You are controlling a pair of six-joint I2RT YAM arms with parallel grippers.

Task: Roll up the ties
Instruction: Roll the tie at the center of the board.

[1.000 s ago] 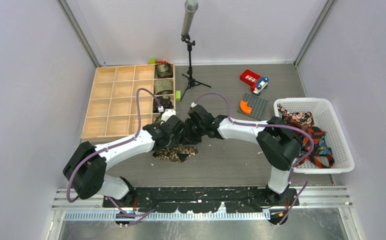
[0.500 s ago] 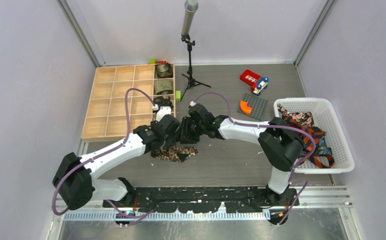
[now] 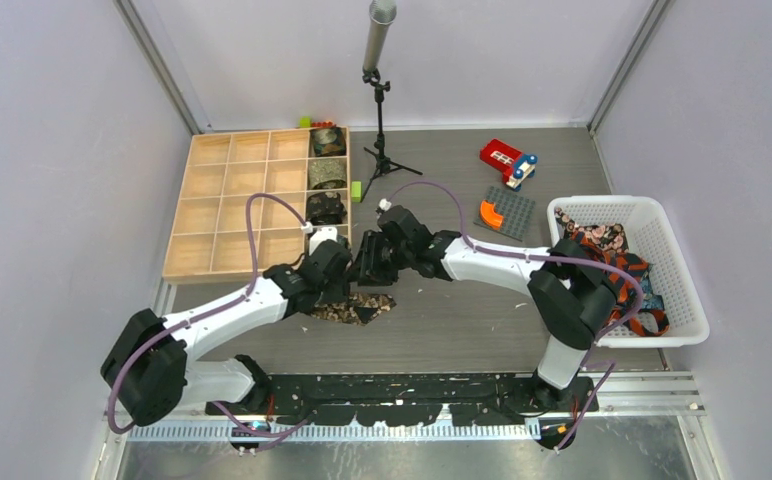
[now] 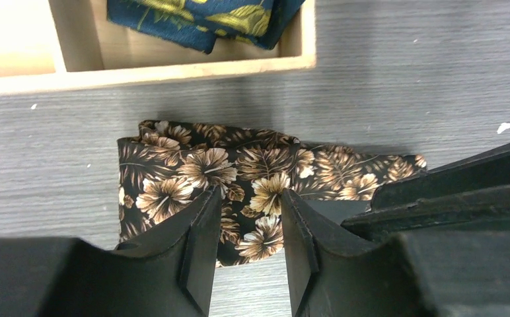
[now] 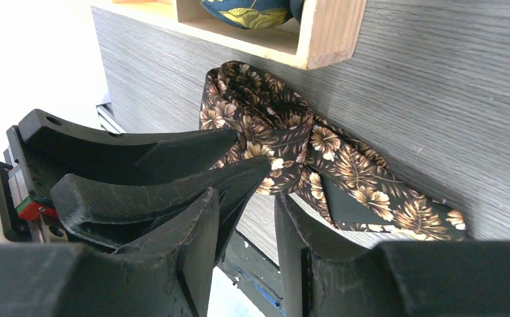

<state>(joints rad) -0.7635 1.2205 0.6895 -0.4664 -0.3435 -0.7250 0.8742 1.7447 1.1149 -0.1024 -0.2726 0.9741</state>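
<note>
Poised over folded brown floral tie point(image 4: 239, 165) on worktop point(image 4: 404, 79) to start roll | left hand point(image 4: 250, 198) narrowly parted, apparently empty | right hand point(image 5: 247, 198) likewise

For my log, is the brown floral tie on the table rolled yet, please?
Not yet: the brown floral tie lies flat, loosely folded, not coiled.

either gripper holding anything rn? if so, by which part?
Nothing looks gripped. Left gripper and right gripper are both open at the brown floral tie lying on the table; the left one straddles its folded middle.
</note>
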